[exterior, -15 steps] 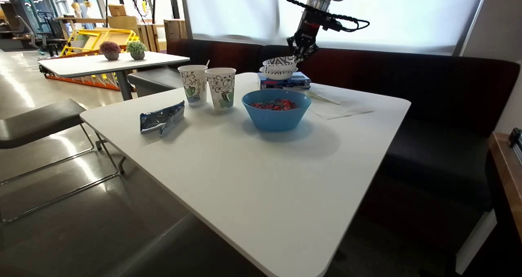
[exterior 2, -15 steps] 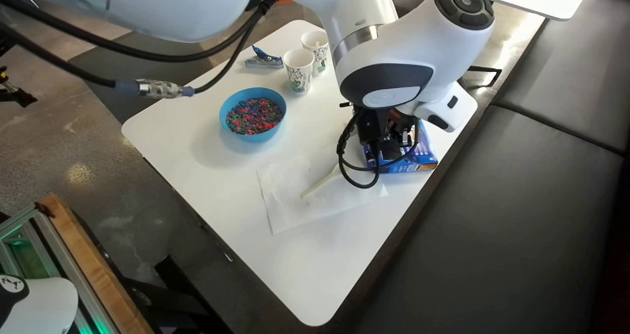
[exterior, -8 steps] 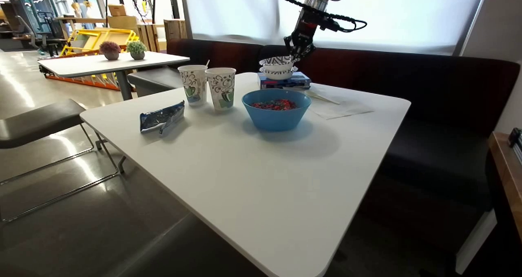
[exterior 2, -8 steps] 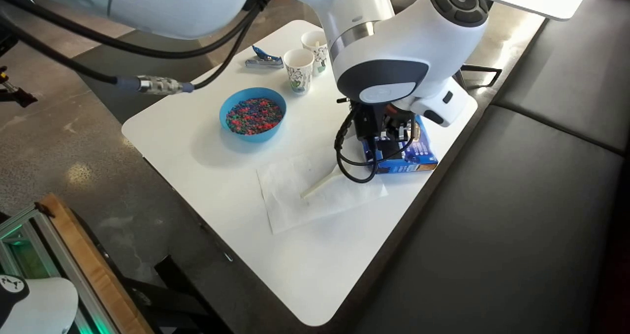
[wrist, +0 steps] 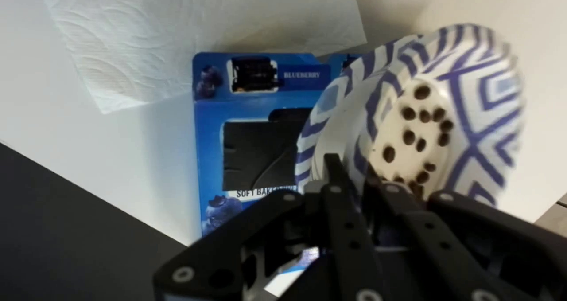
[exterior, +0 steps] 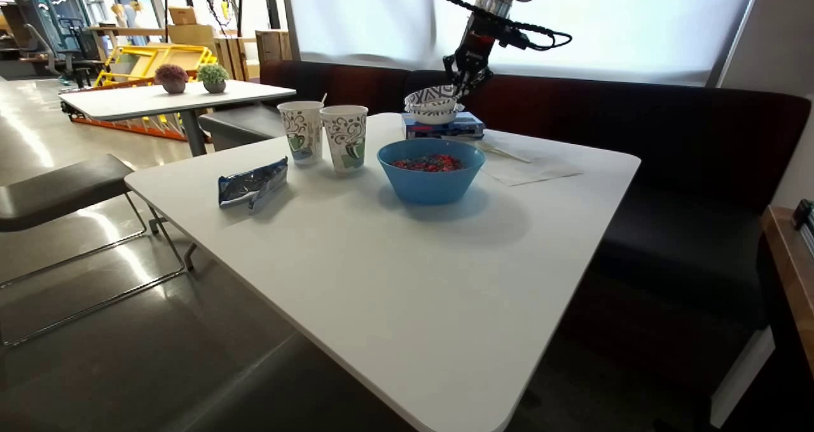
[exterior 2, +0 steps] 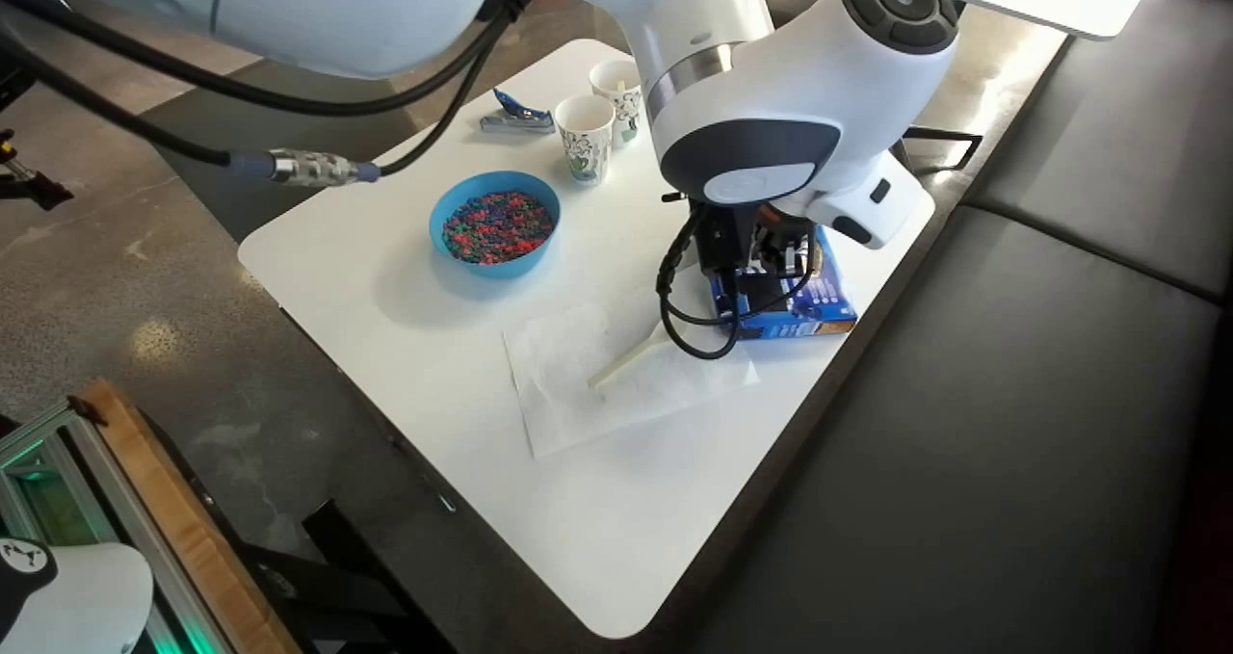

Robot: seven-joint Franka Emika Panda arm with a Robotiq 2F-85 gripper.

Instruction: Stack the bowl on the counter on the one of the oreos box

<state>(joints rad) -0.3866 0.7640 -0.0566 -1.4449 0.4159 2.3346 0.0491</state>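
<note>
Passage runs free over desk (exterior: 388, 279) from near corner in an exterior view, blocked toward far corner by blue bowl (exterior: 429, 185), cups (exterior: 345, 139), and box (exterior: 445, 130) under patterned bowls (exterior: 431, 109).

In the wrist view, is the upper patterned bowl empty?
No, several dark brown bits show in the bottom of the upper patterned bowl.

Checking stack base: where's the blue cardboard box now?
In an exterior view, slightly right of centre: the blue cardboard box lies on the white table behind the round blue plastic bowl, under two blue-and-white patterned bowls.
</note>
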